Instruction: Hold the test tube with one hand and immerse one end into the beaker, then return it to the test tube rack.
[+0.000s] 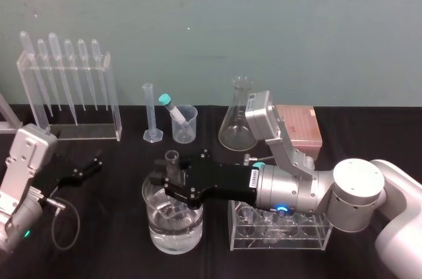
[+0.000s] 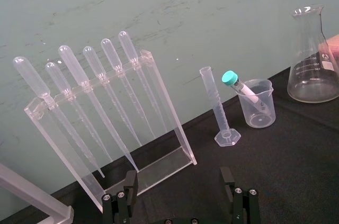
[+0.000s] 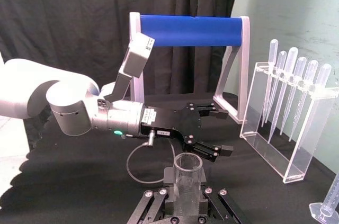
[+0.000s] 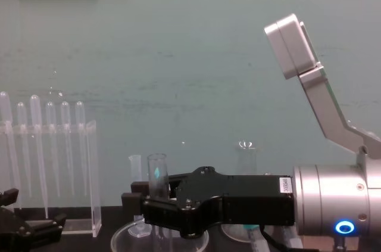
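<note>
1. Test tube [image 1: 173, 162] site, the desk [image 1: 112, 239]: black-covered, set against a green wall.
2. Right arm: silver, extends from the desk's right edge toward its front middle. The black right claw [image 1: 173, 183] is closed around the test tube partway down its length.
3. Left arm: parked at the desk's left edge. The left claw [image 2: 178, 179] is spread wide and holds nothing.
4. Pipette rack [image 1: 69, 94]: clear acrylic, back left corner, six pipettes [image 1: 68, 74] hanging bulb-up.
5. Test tube rack [image 1: 277, 245]: clear, at the front edge, just beside the beaker on the side toward the right edge, under the right arm.
6. Beaker [image 1: 155, 223]: clear, straight-sided, part-filled with clear liquid, front middle of the desk, directly below the right claw.
7. Conical flask [image 1: 239, 121]: clear, back edge, toward the right.
8. Box [image 1: 300, 127]: brown, back edge, just beside the flask.
9. Test tube: clear, uncapped, upright. The open rim stands above the claw and the lower part passes down inside the beaker's rim. Whether its end reaches the liquid cannot be told.
10. Graduated cylinder [image 1: 151, 114]: thin, footed, back edge, middle.
11. Spouted cup [image 1: 186, 127]: small, clear, just beside the cylinder, with one teal-capped tube [image 1: 173, 109] leaning in it.
</note>
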